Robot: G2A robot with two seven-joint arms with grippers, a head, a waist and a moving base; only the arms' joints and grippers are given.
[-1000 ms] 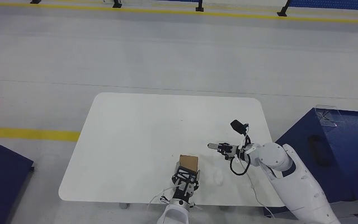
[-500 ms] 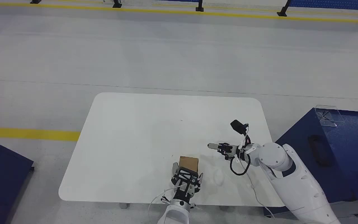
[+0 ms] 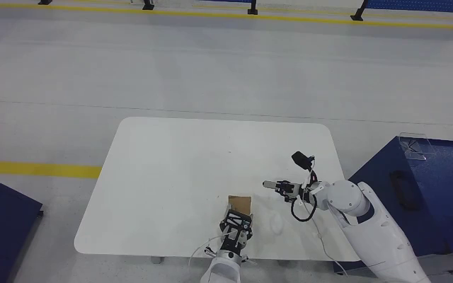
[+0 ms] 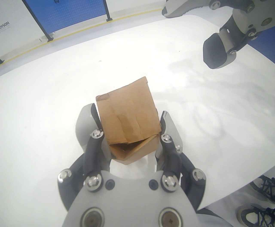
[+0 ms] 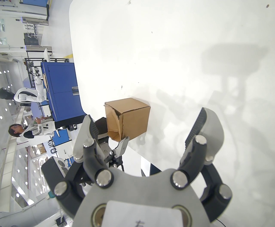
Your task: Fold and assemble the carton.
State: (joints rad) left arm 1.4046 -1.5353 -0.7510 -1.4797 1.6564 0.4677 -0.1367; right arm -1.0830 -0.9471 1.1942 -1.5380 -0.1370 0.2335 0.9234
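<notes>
The left pincer (image 4: 129, 110) clamps the small brown cardboard carton (image 4: 126, 101); best squeeze lightly so the wide-open, empty right pincer (image 5: 146, 117) can close the gaping flap (image 4: 126, 148) nearest the left palm.

text | cut-off lettering on wall panel (image 4: 8, 23) | partial mark on wrist label (image 5: 139, 216)

White table (image 3: 177, 163), rounded corners, standing on pale grey floor (image 3: 212, 71). A few small dark specks on the tabletop, one near mid-table (image 3: 228, 151). Yellow floor stripe (image 3: 49, 170) runs off from the table's left side; a second yellow stripe (image 3: 212, 13) lies far beyond, with black stand feet (image 3: 253, 10) along it. Blue cabinet (image 3: 425, 177) just beside the table's right edge, a clear stand (image 3: 414, 143) on top. Another blue unit (image 3: 10, 226) sits well apart at lower left. Blue perforated panel (image 4: 71, 10) stands past the far edge.
</notes>
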